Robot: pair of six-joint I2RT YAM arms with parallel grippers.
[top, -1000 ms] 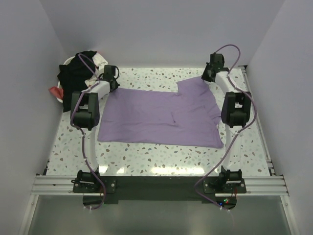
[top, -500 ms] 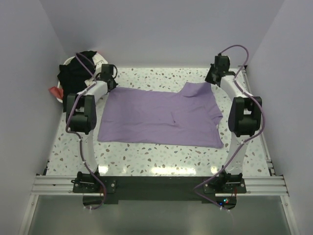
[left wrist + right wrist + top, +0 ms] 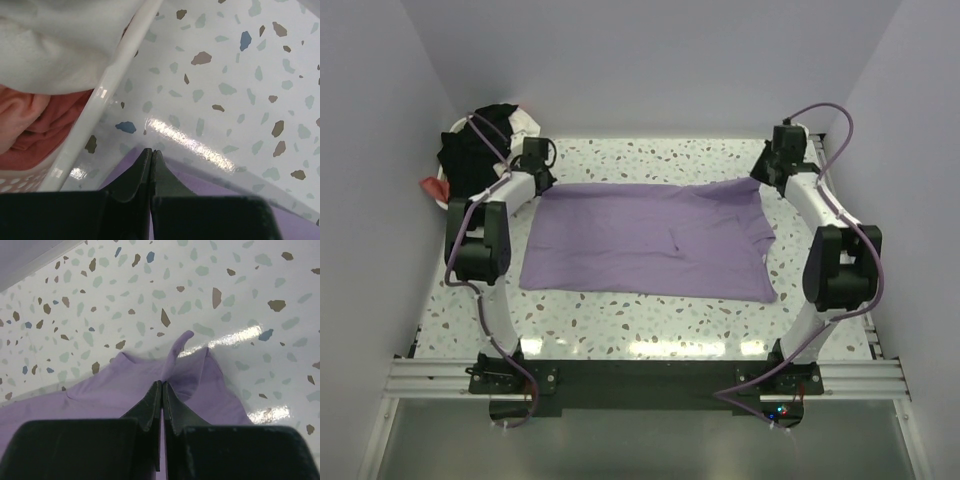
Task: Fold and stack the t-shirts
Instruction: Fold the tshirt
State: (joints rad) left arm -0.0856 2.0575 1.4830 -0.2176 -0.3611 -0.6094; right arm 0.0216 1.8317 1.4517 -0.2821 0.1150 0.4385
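Note:
A purple t-shirt lies spread on the speckled table. My left gripper is shut on its far left corner; in the left wrist view the jaws meet over purple cloth. My right gripper is shut on the far right corner; in the right wrist view the fingers pinch a raised fold of the shirt. The shirt's far edge is stretched between the two grippers.
A white basket with dark and pale clothes stands at the far left corner; its rim is close beside my left gripper. Walls enclose the table on three sides.
My right gripper has pulled the shirt's far right corner outward to the right, unfolding it. The far edge now lies straight. My left gripper has barely moved.

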